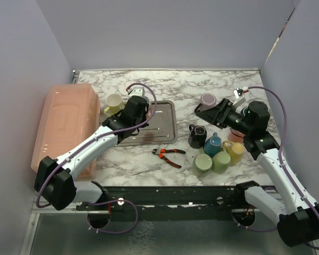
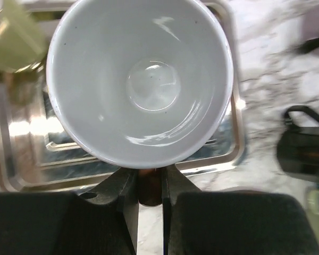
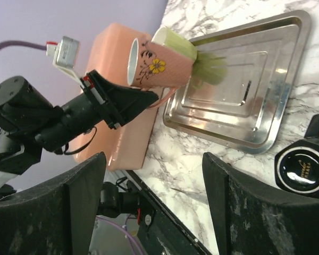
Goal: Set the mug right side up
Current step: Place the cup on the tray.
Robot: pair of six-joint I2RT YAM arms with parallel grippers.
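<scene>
Between left jaws, handle of mug (image 2: 140,85)

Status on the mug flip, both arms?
Left gripper shut on the handle of the pink mug, over the metal tray. Mug tipped, mouth toward the wrist, not upright. Right gripper open, empty. Yellow mug close beside.

I have the black two-finger left gripper (image 2: 150,183) pinched tight on the handle of the pink flowered ceramic mug (image 3: 159,66), with the white-and-black left arm (image 1: 90,149) stretched forward and inward. The black right gripper (image 3: 153,162) stands wide apart and empty. The right arm (image 1: 279,167) folds at the elbow, wrist pointing left.
</scene>
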